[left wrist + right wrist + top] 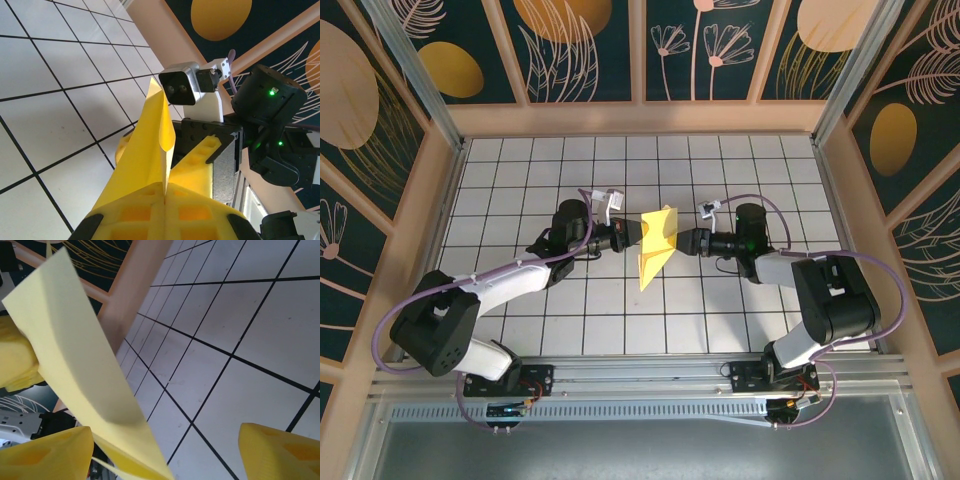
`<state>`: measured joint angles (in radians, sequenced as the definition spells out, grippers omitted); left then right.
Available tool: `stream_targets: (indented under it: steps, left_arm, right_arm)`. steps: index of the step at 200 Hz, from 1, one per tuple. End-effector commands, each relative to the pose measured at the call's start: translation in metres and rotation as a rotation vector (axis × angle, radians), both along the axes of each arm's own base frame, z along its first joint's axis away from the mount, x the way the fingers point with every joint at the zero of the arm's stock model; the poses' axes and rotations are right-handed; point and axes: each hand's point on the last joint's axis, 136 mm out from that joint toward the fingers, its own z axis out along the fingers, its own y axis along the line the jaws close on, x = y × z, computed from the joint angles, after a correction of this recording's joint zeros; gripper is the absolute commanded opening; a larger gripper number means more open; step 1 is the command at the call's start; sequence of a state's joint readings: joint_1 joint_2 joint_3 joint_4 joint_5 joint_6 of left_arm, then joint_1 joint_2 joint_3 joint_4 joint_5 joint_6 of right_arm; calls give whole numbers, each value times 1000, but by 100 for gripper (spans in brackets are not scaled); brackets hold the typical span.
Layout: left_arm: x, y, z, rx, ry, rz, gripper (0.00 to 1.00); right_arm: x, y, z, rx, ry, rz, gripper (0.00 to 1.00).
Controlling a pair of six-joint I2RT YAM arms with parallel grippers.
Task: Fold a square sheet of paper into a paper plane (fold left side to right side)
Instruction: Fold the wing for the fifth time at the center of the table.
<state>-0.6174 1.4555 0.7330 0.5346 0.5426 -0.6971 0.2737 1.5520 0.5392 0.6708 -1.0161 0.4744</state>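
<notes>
Mid-fold, over the middle of the tiled table (520, 180). Pale-yellow sheet of paper (655, 245), creased and pointed, pinched tight in the left gripper (625, 233). Right gripper (688, 240) with jaws wide, straddling the free edge, possibly not touching. Next needed: a square, gentle closing there, keeping the crease unskewed.

Nothing readable on any of my feeds — no text, brand, label or number I can make out. The wall panels (570, 40) carry plant and circle drawings, not letters. Closest thing to a sign is a small green light (271, 92) glowing on a black housing (257, 107) in the left wrist view — just a dot, no marking legible beside it.
</notes>
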Motion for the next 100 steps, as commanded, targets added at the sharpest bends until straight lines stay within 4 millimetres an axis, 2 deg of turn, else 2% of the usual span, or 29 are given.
stream_targets:
  steps: [1,24,64,100]
  left_arm:
    - [3,-4,14,-30,-27,-20,0]
    - [5,-5,9,-23,-12,-12,0]
    - [12,-4,-1,3,11,13,0]
    - [16,0,-11,31,34,48,0]
  right_arm:
    - [4,2,11,-1,-69,15,77]
    - [-3,8,16,28,-72,52,77]
    - [-13,13,24,73,-58,112,67]
    - [-9,10,20,29,-69,91,63]
